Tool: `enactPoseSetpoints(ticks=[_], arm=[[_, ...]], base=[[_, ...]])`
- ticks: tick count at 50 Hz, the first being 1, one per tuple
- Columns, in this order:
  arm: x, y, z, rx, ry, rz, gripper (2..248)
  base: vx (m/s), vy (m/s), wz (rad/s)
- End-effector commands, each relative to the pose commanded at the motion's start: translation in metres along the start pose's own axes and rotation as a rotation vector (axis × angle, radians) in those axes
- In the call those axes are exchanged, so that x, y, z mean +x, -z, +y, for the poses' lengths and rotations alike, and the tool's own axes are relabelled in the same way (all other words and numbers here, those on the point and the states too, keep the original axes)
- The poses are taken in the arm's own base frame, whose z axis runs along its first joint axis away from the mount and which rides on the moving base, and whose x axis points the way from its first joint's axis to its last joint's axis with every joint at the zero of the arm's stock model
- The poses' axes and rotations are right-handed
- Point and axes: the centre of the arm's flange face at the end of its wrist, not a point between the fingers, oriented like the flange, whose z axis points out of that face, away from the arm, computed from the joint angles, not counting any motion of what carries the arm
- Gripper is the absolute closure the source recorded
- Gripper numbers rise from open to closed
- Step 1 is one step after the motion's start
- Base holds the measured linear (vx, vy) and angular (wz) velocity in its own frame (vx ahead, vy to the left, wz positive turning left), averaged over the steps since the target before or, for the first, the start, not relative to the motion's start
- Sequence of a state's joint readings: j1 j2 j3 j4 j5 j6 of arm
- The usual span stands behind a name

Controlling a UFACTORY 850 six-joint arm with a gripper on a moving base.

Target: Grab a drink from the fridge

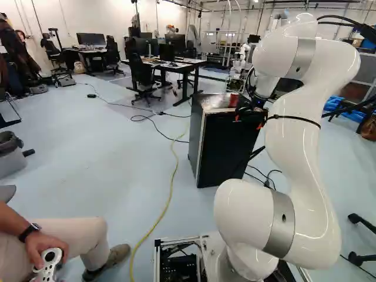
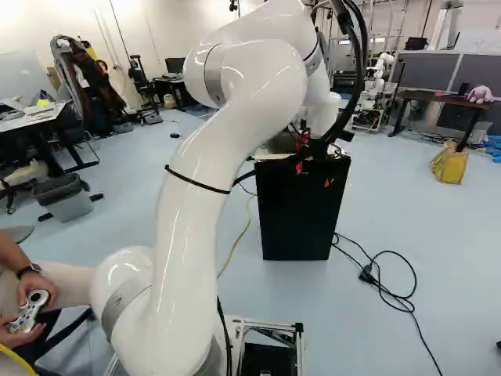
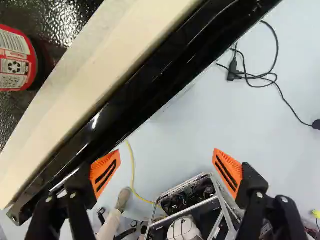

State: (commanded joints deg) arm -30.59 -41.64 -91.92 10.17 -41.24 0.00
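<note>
My gripper hangs at the upper front edge of the black fridge, as the left base view shows. The fridge looks closed, and no drink inside is visible. A red can stands on its top. In the wrist view my gripper is open, with nothing held and floor showing between its orange pads. One finger overlaps the dark door edge; whether it touches cannot be told. The red can lies across the pale top border from the fingers.
A black cable lies on the floor beside the fridge, and a yellow cable runs along its other side. A seated person's leg and hands with a controller are close beside the base. Desks and another robot stand farther back.
</note>
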Motion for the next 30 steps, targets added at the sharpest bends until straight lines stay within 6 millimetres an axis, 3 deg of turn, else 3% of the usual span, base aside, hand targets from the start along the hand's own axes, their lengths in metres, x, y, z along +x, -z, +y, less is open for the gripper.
enactPoseSetpoints(ticks=[11, 30], arm=[[-0.003, 0.001, 0.002, -0.001, -0.003, -0.004, 3], [-0.03, 0.007, 0.015, -0.008, -0.022, -0.038, 3]], base=[[0.0, 0.0, 0.0], [0.0, 0.0, 0.0]])
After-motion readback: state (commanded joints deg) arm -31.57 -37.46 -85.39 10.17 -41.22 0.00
